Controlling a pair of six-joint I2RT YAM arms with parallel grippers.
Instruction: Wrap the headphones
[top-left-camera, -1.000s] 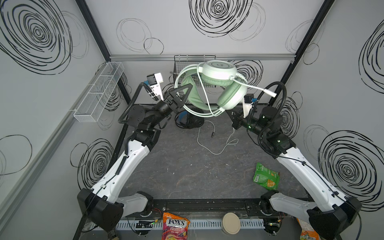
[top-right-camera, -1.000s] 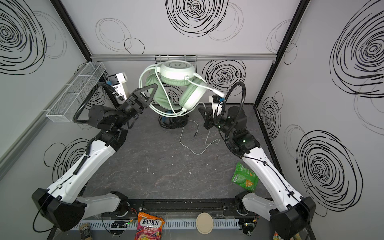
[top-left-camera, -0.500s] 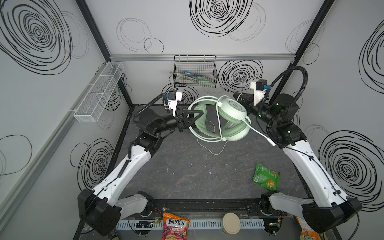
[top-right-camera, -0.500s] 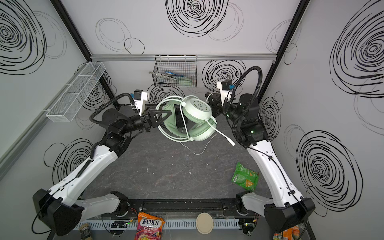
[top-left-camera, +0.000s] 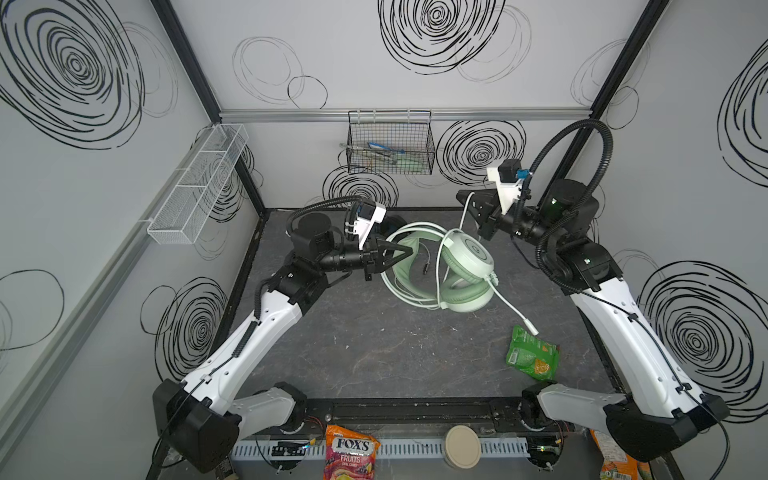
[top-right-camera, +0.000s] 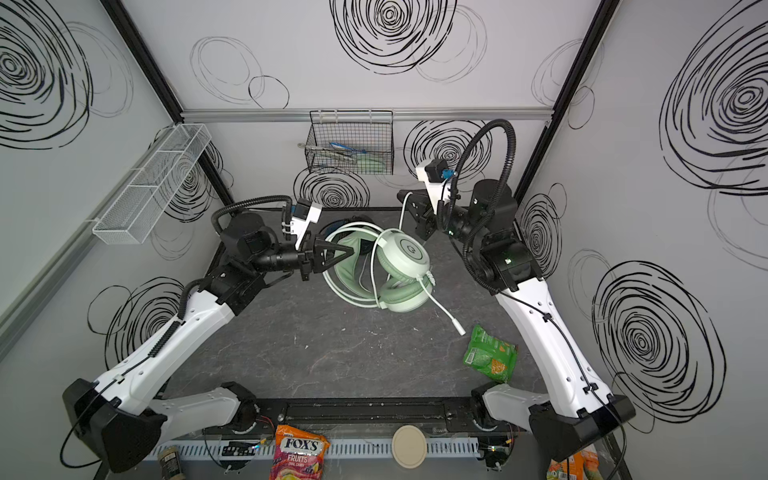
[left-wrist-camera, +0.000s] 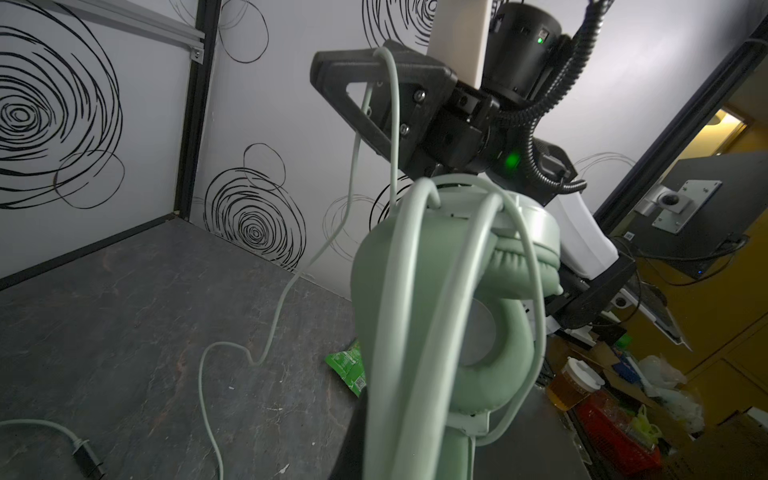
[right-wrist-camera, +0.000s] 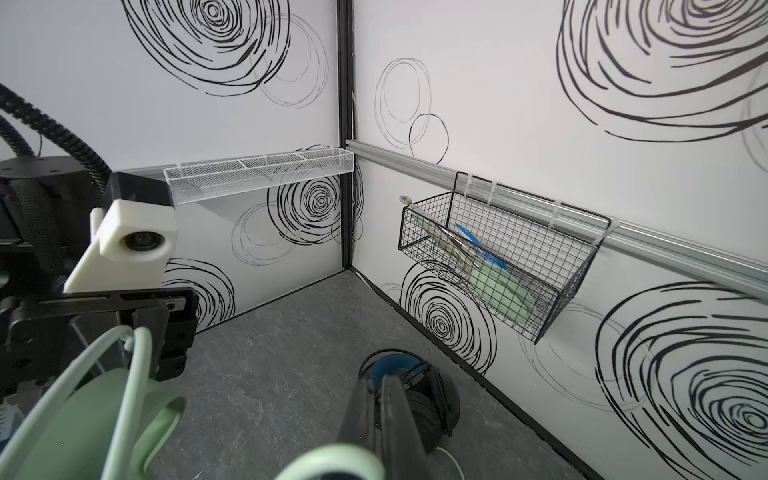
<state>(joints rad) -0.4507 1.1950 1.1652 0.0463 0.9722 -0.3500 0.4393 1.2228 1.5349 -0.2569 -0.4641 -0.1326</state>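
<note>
The left claw (top-left-camera: 409, 250) is clamped on the headband of the mint-green headset (top-left-camera: 467, 259), holding it above the worktop (top-left-camera: 374, 353) toward the back. The right claw (top-left-camera: 464, 198) is pinched shut on its pale cable (top-left-camera: 462, 218). Pulling that strand too taut could drag the wound loop off the earcups or twist the headset loose.

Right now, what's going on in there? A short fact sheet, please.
left gripper: shut on the mint-green headset, holding it off the table
right gripper: shut on the pale cable
pale cable: about one loop around the headset, rest trailing to the table
black headset: lying at the back of the table
green snack packet: on the table, right side
</note>
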